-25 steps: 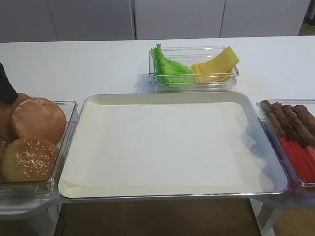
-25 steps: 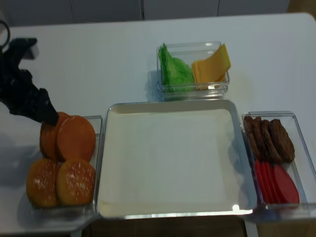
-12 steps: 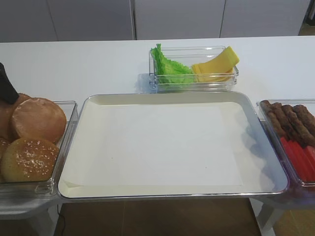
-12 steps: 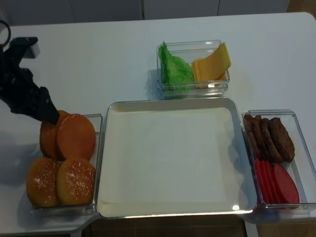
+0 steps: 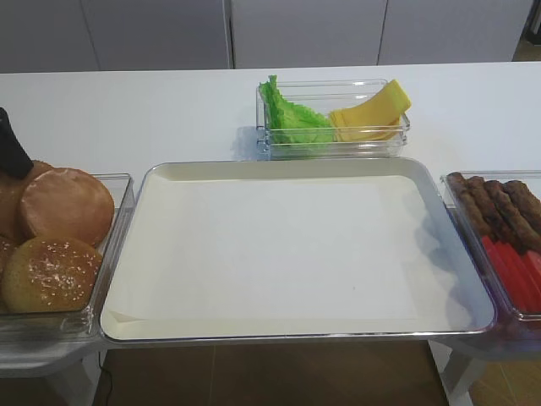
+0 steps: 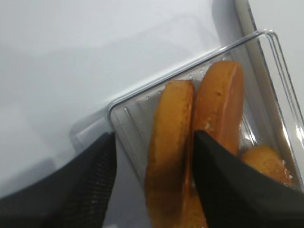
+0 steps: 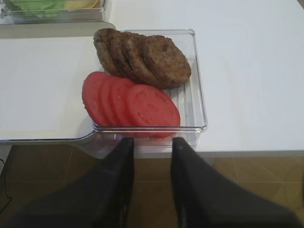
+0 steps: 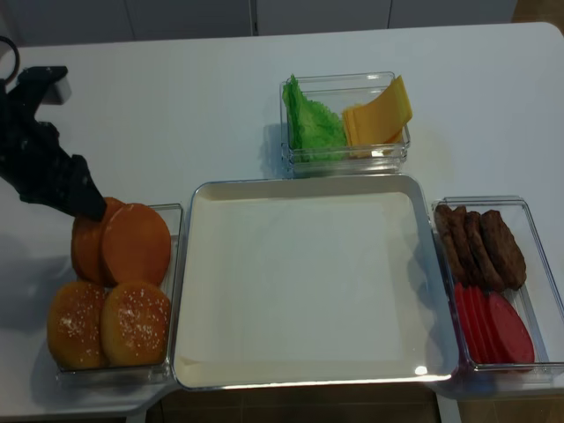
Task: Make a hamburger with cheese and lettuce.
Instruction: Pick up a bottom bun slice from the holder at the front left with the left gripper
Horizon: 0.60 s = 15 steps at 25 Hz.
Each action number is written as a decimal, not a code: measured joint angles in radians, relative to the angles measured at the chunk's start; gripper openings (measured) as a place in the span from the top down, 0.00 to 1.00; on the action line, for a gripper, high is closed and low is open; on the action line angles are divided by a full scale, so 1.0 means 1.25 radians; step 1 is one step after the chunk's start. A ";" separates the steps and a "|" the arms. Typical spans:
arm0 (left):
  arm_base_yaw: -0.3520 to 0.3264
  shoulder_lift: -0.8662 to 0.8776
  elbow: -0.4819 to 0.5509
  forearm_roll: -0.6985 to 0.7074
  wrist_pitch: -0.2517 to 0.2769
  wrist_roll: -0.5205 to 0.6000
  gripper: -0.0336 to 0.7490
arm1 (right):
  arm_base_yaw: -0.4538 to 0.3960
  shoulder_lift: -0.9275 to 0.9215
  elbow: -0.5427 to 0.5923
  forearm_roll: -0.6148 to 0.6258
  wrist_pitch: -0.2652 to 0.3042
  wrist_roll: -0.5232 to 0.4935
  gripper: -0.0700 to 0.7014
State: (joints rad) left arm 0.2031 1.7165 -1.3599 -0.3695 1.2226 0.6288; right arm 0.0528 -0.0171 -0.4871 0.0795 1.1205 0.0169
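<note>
The left gripper [image 8: 86,208] [image 6: 154,135] is open at the back of the bun tray [image 8: 177,264]. Its jaws straddle a golden-brown bun half [image 6: 168,142] standing on edge: one finger is outside the tray wall, the other between this bun half and the one to its right. Only the tip of this gripper [image 5: 10,154] shows in the other high view. Yellow cheese slices [image 8: 379,115] [image 5: 372,114] and green lettuce [image 8: 315,125] [image 5: 292,120] lie in a clear box at the back. The right gripper [image 7: 152,141] is open and empty, off the table's front edge.
A large metal tray [image 8: 300,183] [image 5: 279,167] lined with white paper lies in the middle. Two sesame bun tops [image 8: 110,324] lie at the front of the bun tray. A clear tray at the right holds brown patties [image 8: 480,247] [image 7: 142,54] and tomato slices [image 8: 493,322] [image 7: 130,99].
The left gripper has shifted very slightly at the back of the bun tray. Nothing else has moved.
</note>
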 joint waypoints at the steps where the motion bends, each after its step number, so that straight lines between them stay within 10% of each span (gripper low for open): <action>1: -0.005 0.000 0.000 0.000 0.000 0.004 0.47 | 0.000 0.000 0.000 0.000 0.000 0.000 0.64; 15: -0.026 0.000 0.000 0.028 0.000 0.013 0.54 | 0.000 0.000 0.000 0.000 0.000 0.000 0.64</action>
State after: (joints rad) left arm 0.1709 1.7165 -1.3599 -0.3350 1.2226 0.6449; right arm 0.0528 -0.0171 -0.4871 0.0795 1.1205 0.0169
